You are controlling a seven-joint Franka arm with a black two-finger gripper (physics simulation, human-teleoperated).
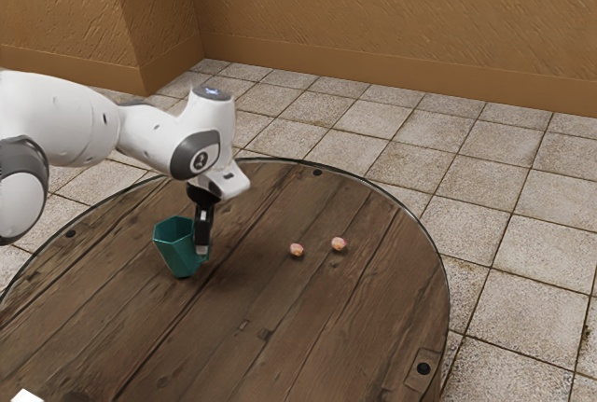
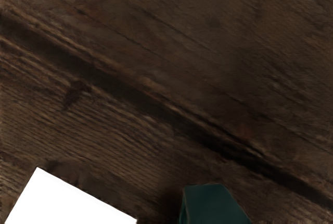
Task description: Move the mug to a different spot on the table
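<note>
The green mug (image 1: 175, 245) stands on the round wooden desk (image 1: 308, 327), on the side toward the exterior view's left, with its opening facing up and slightly tilted. The white arm (image 1: 140, 136) comes in from the exterior view's left and bends down over the mug. The black end effector (image 1: 201, 239) points down at the mug's rim, on the side toward the exterior view's right, and is pressed close to the wall there. Whether it is gripping that wall or standing open cannot be told.

To the exterior view's right of the mug, well apart from it, lie two small round orange pieces: the nearer piece (image 1: 297, 249) and the farther piece (image 1: 339, 243), close to each other.

In the wrist view, part of the mug (image 2: 212, 206) shows just under the hand, over the dark planks of the desk (image 2: 156, 52), with a flat white sheet (image 2: 57, 200) near it.
</note>
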